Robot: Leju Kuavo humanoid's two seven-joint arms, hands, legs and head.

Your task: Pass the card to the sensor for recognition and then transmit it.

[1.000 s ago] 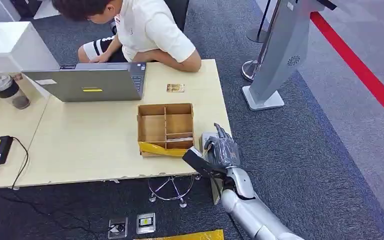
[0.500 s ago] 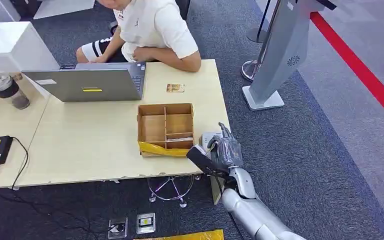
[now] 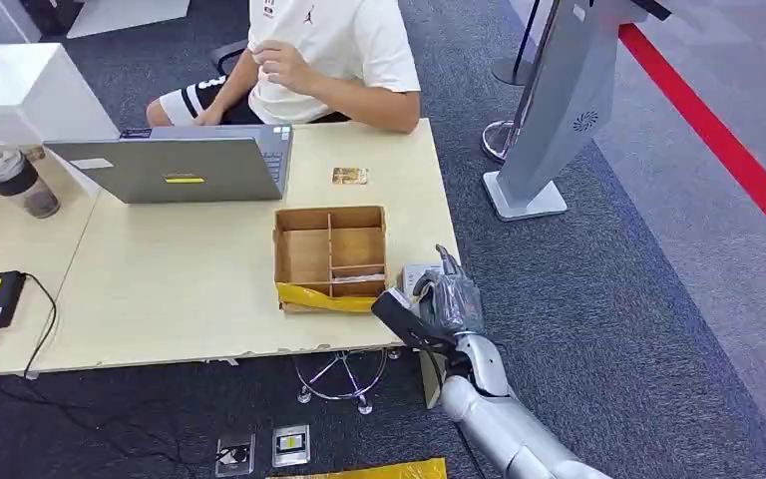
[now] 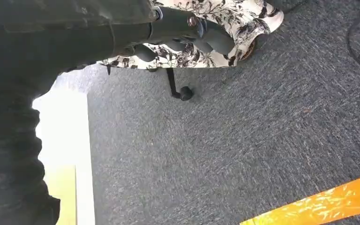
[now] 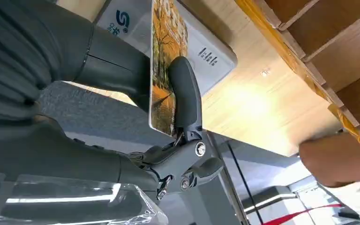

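At the table's [image 3: 190, 289] front right corner, right hand [image 3: 443, 302] pinches an orange-printed card [image 5: 161, 75] upright between thumb and finger, just above the white card sensor [image 5: 201, 51] lying beside the divided cardboard box [image 3: 330, 255]. Second card [image 3: 349, 176] lies flat near the far edge, beside the laptop [image 3: 175, 168]; a seated person [image 3: 329, 50] occupies that side. Left hand [image 4: 187, 30]: fingers curled, holding nothing, over grey carpet.

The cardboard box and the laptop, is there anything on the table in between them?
No. In the head view the stretch of table between the cardboard box and the laptop is bare wood.
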